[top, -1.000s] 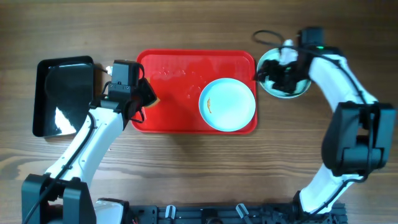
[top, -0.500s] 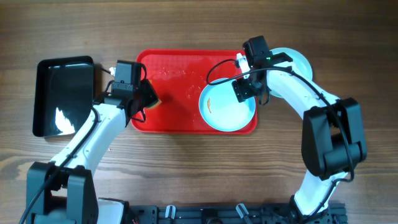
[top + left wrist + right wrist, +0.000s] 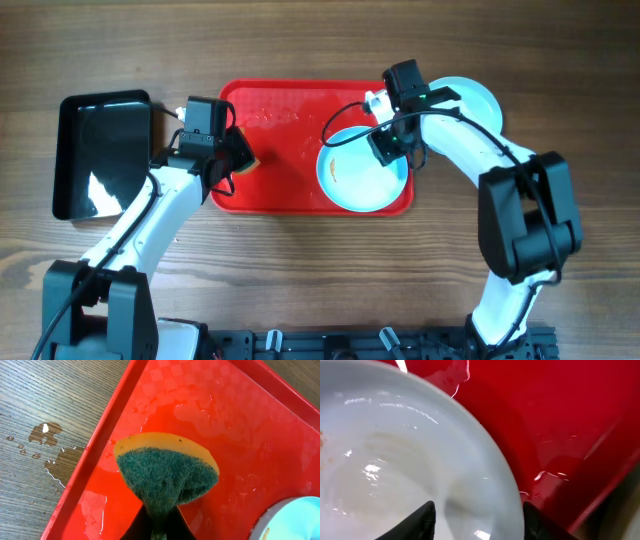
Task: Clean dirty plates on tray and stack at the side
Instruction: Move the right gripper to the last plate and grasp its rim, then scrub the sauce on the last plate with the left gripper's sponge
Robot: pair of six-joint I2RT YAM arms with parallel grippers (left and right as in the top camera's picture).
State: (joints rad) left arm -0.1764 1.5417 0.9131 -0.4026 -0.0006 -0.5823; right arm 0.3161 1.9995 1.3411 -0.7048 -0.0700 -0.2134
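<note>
Overhead shows cleaning in hand: right fingers [image 3: 422, 522] spread astride the smeared plate [image 3: 355, 180] at the right end of the tray [image 3: 290, 160], left fingers [image 3: 136, 529] clenching the sponge [image 3: 167, 472]; next, probably clamp, then scrub.

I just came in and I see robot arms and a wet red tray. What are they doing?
They are washing plates. The left claw pinches a green-and-yellow sponge over the wet red tray. The right claw is open around the rim of a smeared turquoise plate on the tray. A second plate sits on the table beside the tray.
</note>
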